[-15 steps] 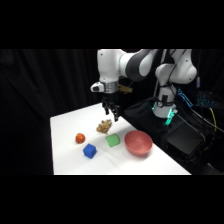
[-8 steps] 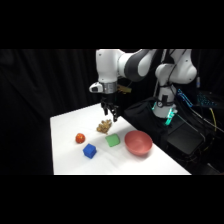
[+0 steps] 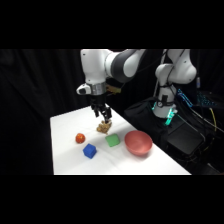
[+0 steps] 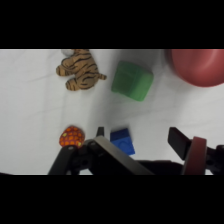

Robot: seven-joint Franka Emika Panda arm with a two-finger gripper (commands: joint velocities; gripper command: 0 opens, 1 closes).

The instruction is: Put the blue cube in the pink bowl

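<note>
The blue cube (image 3: 90,150) lies on the white table near its front, left of the light-green cube (image 3: 113,140). The pink bowl (image 3: 138,142) stands at the right and holds nothing. My gripper (image 3: 102,114) hangs above the table's front part, high up and roughly over the blue cube, with a striped tiger toy (image 3: 104,127) farther back. In the wrist view the gripper (image 4: 137,134) is open and empty. There the blue cube (image 4: 122,141) shows low between the fingers, and the bowl (image 4: 197,66) sits at the top right.
A small red-orange ball (image 3: 80,138) lies left of the blue cube. The tiger toy (image 4: 80,70) and green cube (image 4: 132,81) lie past the cube in the wrist view. Dark equipment and cables stand off the table's right edge (image 3: 182,140).
</note>
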